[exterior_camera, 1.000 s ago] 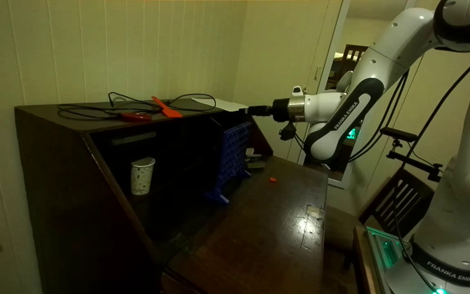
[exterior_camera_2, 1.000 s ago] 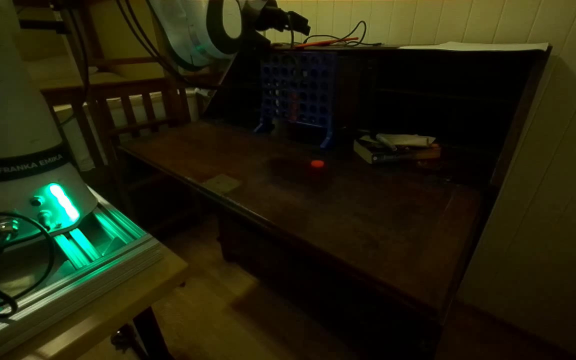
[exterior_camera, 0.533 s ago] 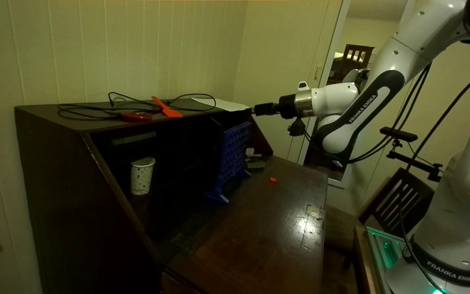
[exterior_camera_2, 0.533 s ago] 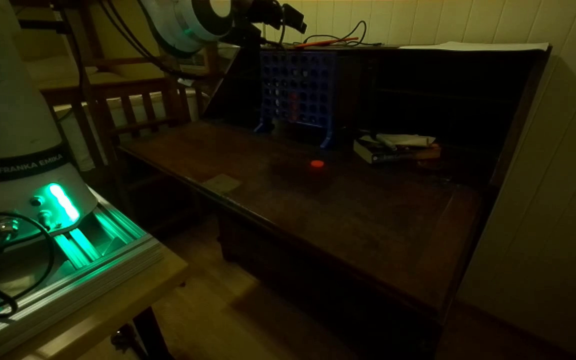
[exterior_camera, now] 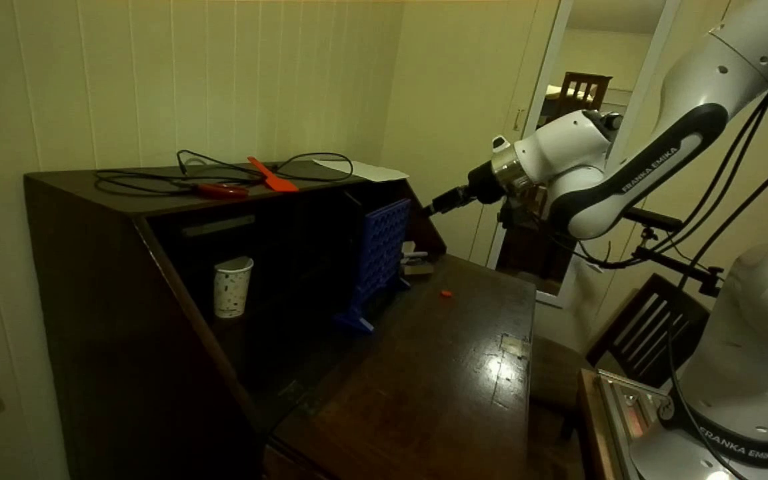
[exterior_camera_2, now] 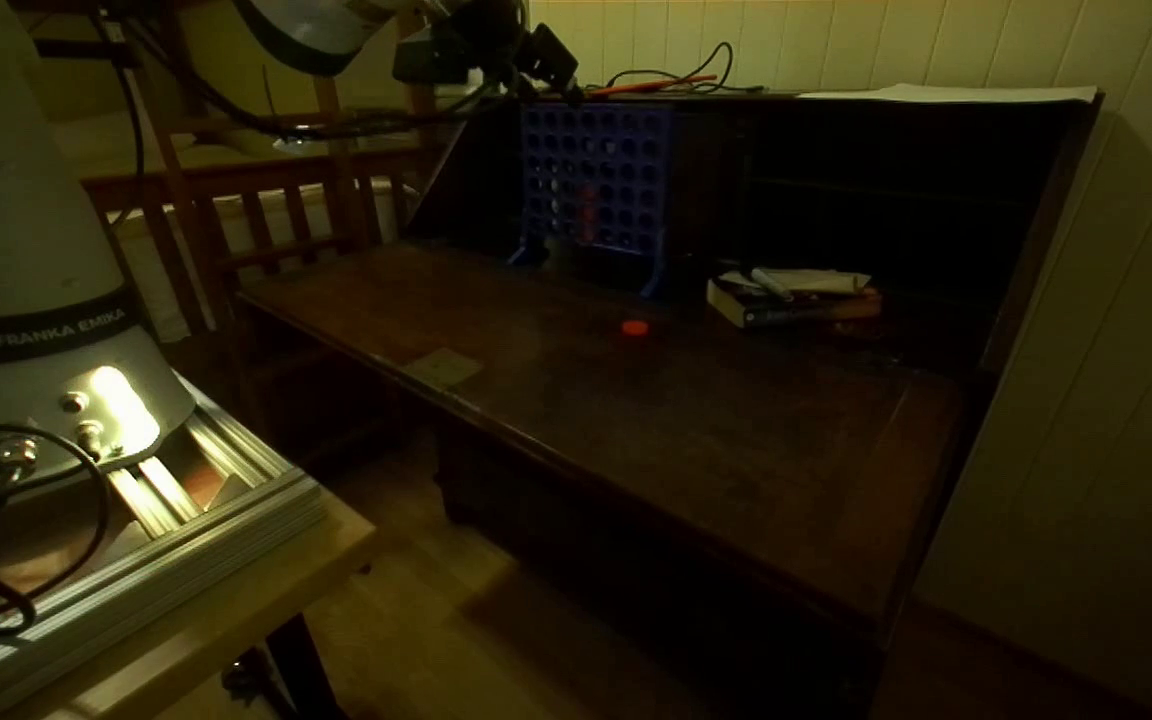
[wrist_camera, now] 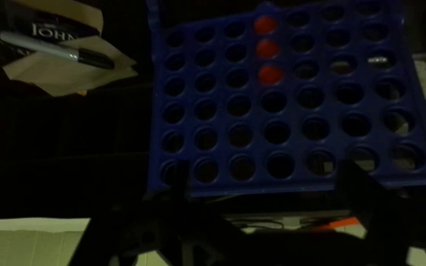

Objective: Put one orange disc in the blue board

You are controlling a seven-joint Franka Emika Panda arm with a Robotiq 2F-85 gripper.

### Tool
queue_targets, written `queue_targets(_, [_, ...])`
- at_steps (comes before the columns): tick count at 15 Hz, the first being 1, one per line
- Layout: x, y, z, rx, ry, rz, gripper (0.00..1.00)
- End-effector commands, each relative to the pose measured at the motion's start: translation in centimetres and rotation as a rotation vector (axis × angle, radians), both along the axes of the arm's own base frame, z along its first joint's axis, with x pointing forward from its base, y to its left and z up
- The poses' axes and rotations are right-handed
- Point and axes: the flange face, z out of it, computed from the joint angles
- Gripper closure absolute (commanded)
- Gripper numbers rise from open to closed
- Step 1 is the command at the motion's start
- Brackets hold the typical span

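the orange disc (exterior_camera: 446, 293) is lying flat on the lowered leaf (exterior_camera: 451, 360) of a dark wooden secretary desk (exterior_camera: 84, 287) in an exterior view, well apart from the gripper (exterior_camera: 427, 211). the blue connect four board (exterior_camera: 384, 247) is standing upright farther in, at the desk's recess (exterior_camera: 291, 273). my gripper is hanging at a downward slant near the board's upper part, and from this side i am not managing to tell how its jaws are standing. a speckled paper cup (exterior_camera: 232, 288) is standing in the recess, while an orange-red spatula (exterior_camera: 273, 177) and white paper (exterior_camera: 363, 171) are lying on the desk's top.

in an exterior view i am also seeing a book (exterior_camera_2: 806, 308) with loose papers (exterior_camera_2: 831, 281) lying on it; the disc is sitting near it, forward of the board's feet. the gripper is showing at the board's top edge, and i am not able to tell whether they are touching.

in the wrist view, standing upside down, the jaws are standing spread wide, and the board's top rim is showing between them. three orange discs (wrist_camera: 267, 49) are filling the lowest holes of its middle column. a capped gray marker (wrist_camera: 56, 50) is lying across the papers.
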Motion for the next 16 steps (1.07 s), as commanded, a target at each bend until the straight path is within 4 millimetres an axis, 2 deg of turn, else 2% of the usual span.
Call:
queue_targets(1, [-1.8,1.4,-2.6,0.003,0.117,0.003,0.00])
queue_targets(4, [-2.8,1.9,-5.1,0.009,0.203,0.012,0.00])
queue_targets(5, [-1.8,1.5,-5.9,0.008,0.226,0.008,0.00])
queue_targets(8, [-1.8,1.6,-7.4,0.014,0.276,0.018,0.00])
queue_targets(12, [-1.9,1.1,-7.4,0.005,0.345,0.016,0.00])
queue_targets(14, [-2.0,-0.1,-6.7,-0.002,0.402,0.025,0.00])
queue_targets(15, [-3.4,-0.9,-6.0,-0.013,0.425,0.032,0.00])
queue_targets(16, [-3.4,-1.7,-5.4,-0.025,0.457,0.039,0.00])
